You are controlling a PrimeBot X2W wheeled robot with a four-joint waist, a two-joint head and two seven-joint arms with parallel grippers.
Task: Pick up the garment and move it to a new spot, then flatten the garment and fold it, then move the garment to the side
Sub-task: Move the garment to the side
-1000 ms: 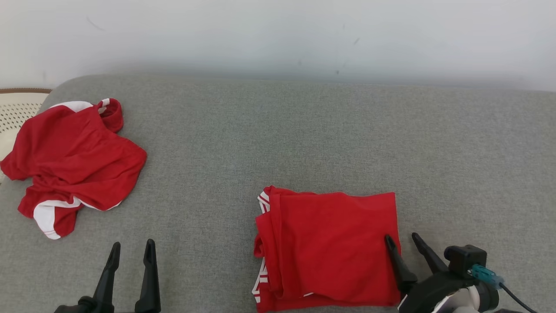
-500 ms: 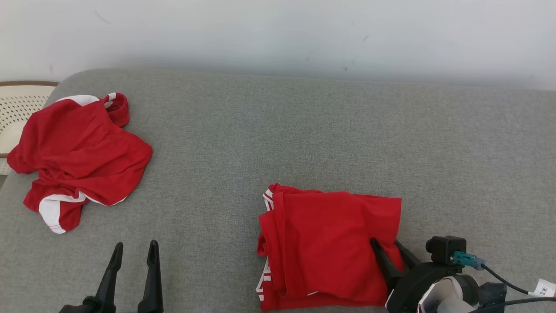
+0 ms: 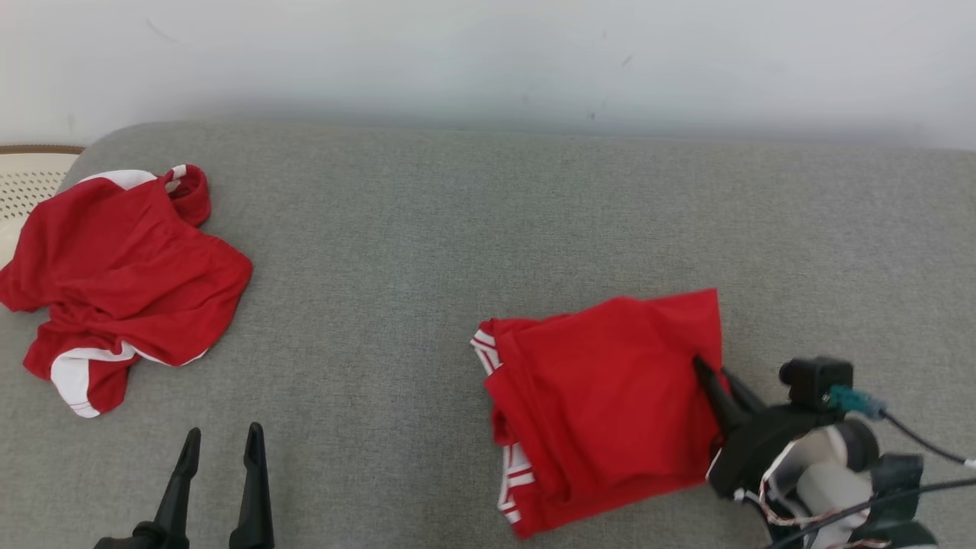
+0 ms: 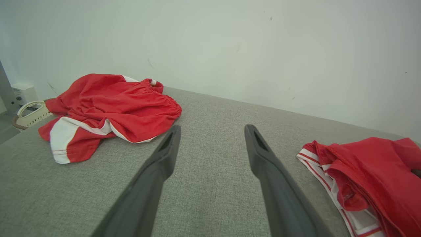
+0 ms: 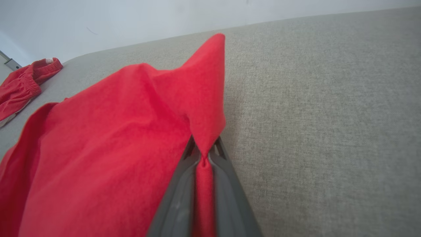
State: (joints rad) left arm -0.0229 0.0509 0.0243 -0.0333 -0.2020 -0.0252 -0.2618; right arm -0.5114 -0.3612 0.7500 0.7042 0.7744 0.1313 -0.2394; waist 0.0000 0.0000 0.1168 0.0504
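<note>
The folded red garment [image 3: 602, 396] with white-striped trim lies on the grey cushion [image 3: 457, 229], right of centre and turned at a slant. My right gripper [image 3: 711, 370] is shut on its right edge. In the right wrist view the fingers [image 5: 177, 197] pinch a ridge of the red garment [image 5: 108, 138], and its corner stands up in a peak. My left gripper [image 3: 221, 444] hovers open and unladen over the cushion at the lower left. In the left wrist view, that gripper [image 4: 210, 130] frames bare cushion, with the folded garment [image 4: 371, 171] at the right edge.
A second, crumpled red and white garment [image 3: 122, 267] lies at the cushion's far left, also seen as a red heap [image 4: 111, 102]. A pale perforated basket [image 3: 30, 183] sits beyond the left edge. A white wall [image 3: 488, 61] backs the cushion.
My right gripper has closed on the folded garment's right edge and dragged it away from me and rightward, turning the garment. The left gripper stayed open and still.
</note>
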